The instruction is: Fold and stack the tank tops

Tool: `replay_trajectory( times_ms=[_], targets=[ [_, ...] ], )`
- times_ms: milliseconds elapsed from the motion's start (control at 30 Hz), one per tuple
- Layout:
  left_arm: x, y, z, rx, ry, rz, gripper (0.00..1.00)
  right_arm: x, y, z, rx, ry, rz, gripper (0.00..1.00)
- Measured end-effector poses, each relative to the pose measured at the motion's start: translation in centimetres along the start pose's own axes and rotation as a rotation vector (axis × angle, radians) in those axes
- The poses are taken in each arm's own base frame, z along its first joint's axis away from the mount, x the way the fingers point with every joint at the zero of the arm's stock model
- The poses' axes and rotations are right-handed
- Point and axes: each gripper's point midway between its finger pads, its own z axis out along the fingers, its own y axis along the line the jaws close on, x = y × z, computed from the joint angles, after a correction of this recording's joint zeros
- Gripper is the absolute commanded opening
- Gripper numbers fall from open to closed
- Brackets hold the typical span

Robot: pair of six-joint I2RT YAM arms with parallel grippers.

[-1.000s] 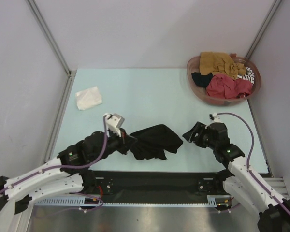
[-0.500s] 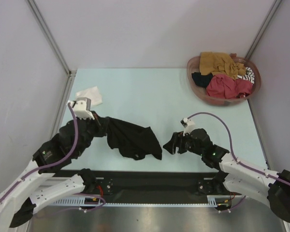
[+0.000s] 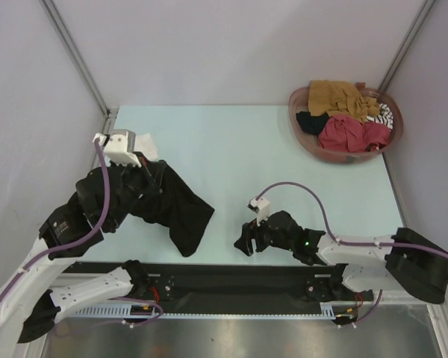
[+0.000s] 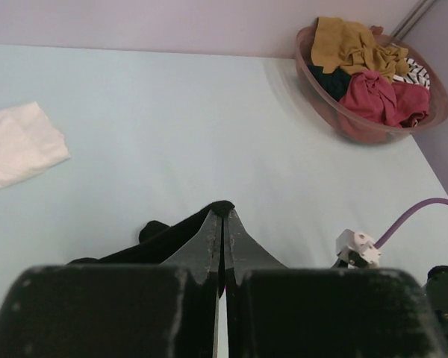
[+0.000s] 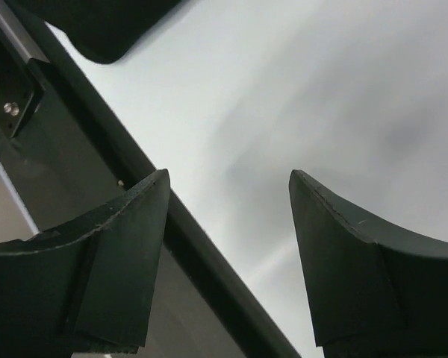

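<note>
We see the left claw (image 3: 151,173) raised over the left side of the counter (image 3: 254,149), its two fingers pressed flat together (image 4: 222,218) and pinching an edge of the black tank top (image 3: 175,209). The garment hangs from that grip in a limp, slanting drape toward the near edge, where its lowest fold ends left of the middle. Just behind the left wrist, near the far-left corner, the white tank top (image 3: 145,145) lies folded on the counter (image 4: 19,142). The right claw (image 3: 245,240) sits low at the near edge, about midway along it, close to the hanging cloth but apart from it. Its fingers are spread wide with nothing between them (image 5: 228,179). In the far-right corner the round basket (image 3: 343,156) holds the remaining tops in a heap: a mustard-brown one (image 3: 336,95), a red one (image 3: 351,133), a striped one (image 3: 384,113) and a dark one (image 3: 310,121).
</note>
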Motion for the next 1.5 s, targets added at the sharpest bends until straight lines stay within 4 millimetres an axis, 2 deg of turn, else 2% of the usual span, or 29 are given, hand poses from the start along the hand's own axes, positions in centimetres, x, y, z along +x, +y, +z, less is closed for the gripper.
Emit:
replay_trajectory(
  times_ms=[133,367,533,633,667,733,767,833,900,967,1033,1067,1100,1133,1167,1333,1433,1500],
  targets=[
    [-0.7,-0.4,0.1,0.007,0.000,0.015,0.00,0.4,0.9,2.2,0.003,0.033,-0.025,0.70],
    [-3.5,-1.1,-0.5,0.022,-0.038,0.008,0.00,0.8,7.0,7.3,-0.083,0.029,-0.103,0.81],
    [-6.7,-2.0,-1.1,0.044,-0.092,-0.029,0.00,-0.7,9.6,9.8,-0.091,-0.061,-0.100,0.86],
    [-9.4,-2.6,-1.9,0.063,-0.139,-0.060,0.00,-2.9,10.2,10.6,-0.063,-0.134,-0.091,0.76],
    [-10.2,-2.9,-2.1,0.071,-0.155,-0.071,0.00,-3.7,10.3,10.8,-0.054,-0.156,-0.088,0.64],
    [-11.9,-3.4,-2.6,0.089,-0.182,-0.090,0.00,-5.5,10.5,10.9,-0.028,-0.210,-0.077,0.51],
    [-12.5,-3.5,-2.8,0.096,-0.193,-0.096,0.00,-6.2,10.4,10.9,-0.010,-0.231,-0.067,0.46],
    [-13.0,-3.6,-3.1,0.106,-0.205,-0.101,0.00,-7.4,9.5,10.7,0.038,-0.258,-0.048,0.46],
    [-13.2,-3.6,-3.4,0.108,-0.210,-0.101,0.00,-8.5,8.0,10.1,0.090,-0.277,-0.031,0.51],
    [-13.2,-3.5,-3.5,0.108,-0.209,-0.101,0.00,-10.2,6.7,9.2,0.122,-0.311,-0.015,0.65],
    [-13.1,-3.3,-3.6,0.106,-0.207,-0.099,0.00,-12.1,5.3,8.0,0.152,-0.352,-0.009,0.65],
    [-13.1,-3.3,-3.7,0.106,-0.207,-0.098,0.00,-12.9,4.8,7.6,0.164,-0.371,-0.008,0.45],
    [-13.1,-3.2,-3.8,0.106,-0.206,-0.097,0.00,-13.7,4.4,7.2,0.173,-0.387,-0.017,0.30],
    [-13.1,-3.1,-3.9,0.105,-0.204,-0.096,0.00,-14.2,4.2,6.9,0.177,-0.399,-0.018,0.05],
    [-13.2,-3.1,-4.0,0.106,-0.206,-0.097,0.00,-14.7,3.9,6.7,0.180,-0.405,-0.019,0.00],
    [-13.7,-2.5,-5.2,0.112,-0.222,-0.109,0.00,-15.8,1.6,5.7,0.203,-0.403,0.008,0.00],
    [-13.7,-1.9,-6.0,0.115,-0.231,-0.116,0.00,-16.1,-0.8,4.4,0.253,-0.393,0.046,0.00],
    [-13.1,-1.6,-6.2,0.116,-0.231,-0.121,0.00,-16.2,-2.3,3.1,0.272,-0.393,0.085,0.00]
  ],
)
